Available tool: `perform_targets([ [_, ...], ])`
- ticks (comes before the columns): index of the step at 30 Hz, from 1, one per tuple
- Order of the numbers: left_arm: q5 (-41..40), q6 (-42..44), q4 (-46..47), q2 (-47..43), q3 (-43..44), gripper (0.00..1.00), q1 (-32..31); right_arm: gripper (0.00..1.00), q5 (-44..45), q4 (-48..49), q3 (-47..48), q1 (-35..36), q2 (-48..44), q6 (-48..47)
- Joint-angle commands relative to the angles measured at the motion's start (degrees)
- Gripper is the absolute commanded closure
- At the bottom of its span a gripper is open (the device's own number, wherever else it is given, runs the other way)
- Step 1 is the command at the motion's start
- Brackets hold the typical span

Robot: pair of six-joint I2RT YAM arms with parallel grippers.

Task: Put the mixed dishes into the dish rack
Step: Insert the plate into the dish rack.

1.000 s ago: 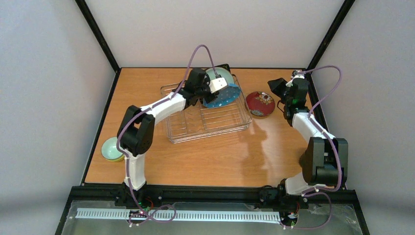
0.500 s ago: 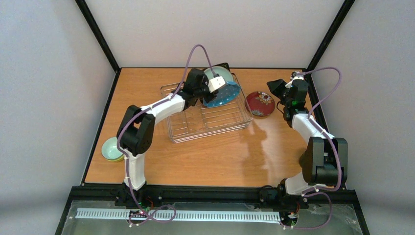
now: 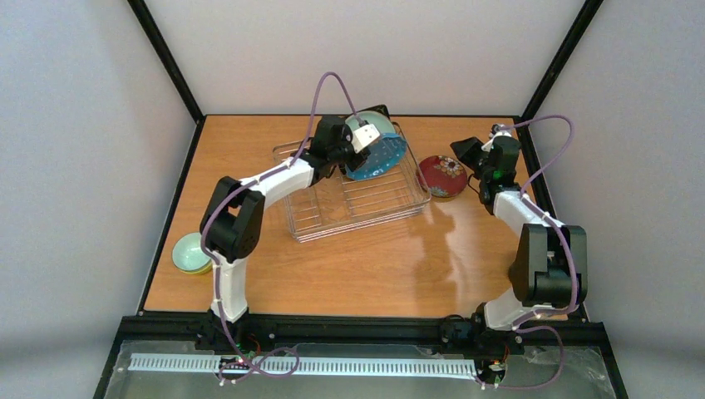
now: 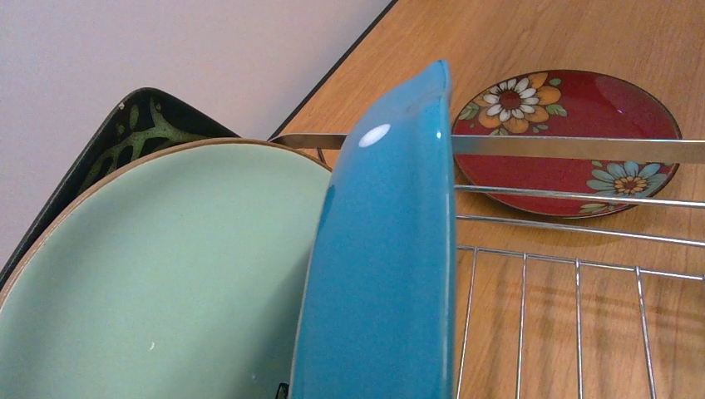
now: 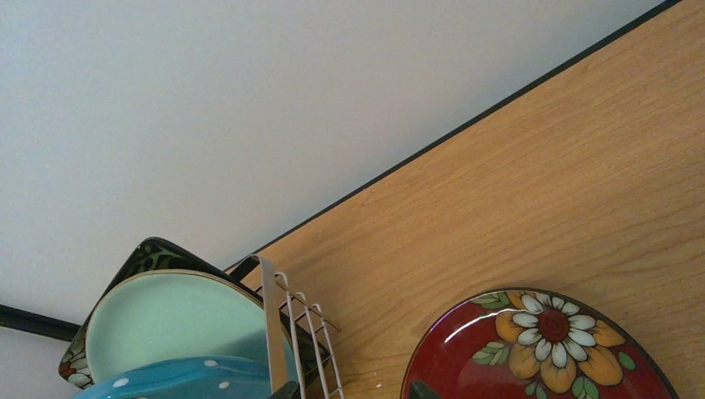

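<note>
Bowls sit stacked at the far left of the overhead view, the mint bowl (image 3: 189, 251) nested inside the yellow-green bowl (image 3: 198, 270) on the wooden table (image 3: 374, 266), well apart from everything else. At frame centre the dish rack (image 3: 349, 208) holds three plates on edge in its upper right corner. The black square floral plate (image 3: 383, 111) is rearmost. The pale mint plate (image 3: 374, 125) leans against it, and the blue dotted plate (image 3: 384, 158) tilts just in front of that. The rest of the rack's wire grid is bare. The left gripper (image 3: 361, 140) is clamped on the upper left rim of the blue dotted plate, whose edge runs straight up the middle of the left wrist view. Right of the rack, just beside its corner, the small red floral plate (image 3: 441, 176) lies flat on the table. The right gripper (image 3: 464, 151) hangs just to the plate's upper right with its jaws spread wide and nothing between them. Compared with a second ago, the left gripper and the blue dotted plate have edged toward the top of the frame, closer to the pale mint plate. The right gripper has drifted slightly left toward the red plate. The bowls and the red plate lie where they were.
</note>
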Motion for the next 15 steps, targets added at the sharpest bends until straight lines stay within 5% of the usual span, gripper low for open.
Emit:
perform_targets([
  [1,-7.06,0.74,-7.13,5.26,-0.57,0.58,1.72,0.25,0.39,2.84,0.66,0.30,1.24,0.00],
  [15,-7.61,-4.46,-13.95,9.07,2.98,0.60,1.72,0.26,0.59,2.30,1.81,0.24,1.76,-0.97],
])
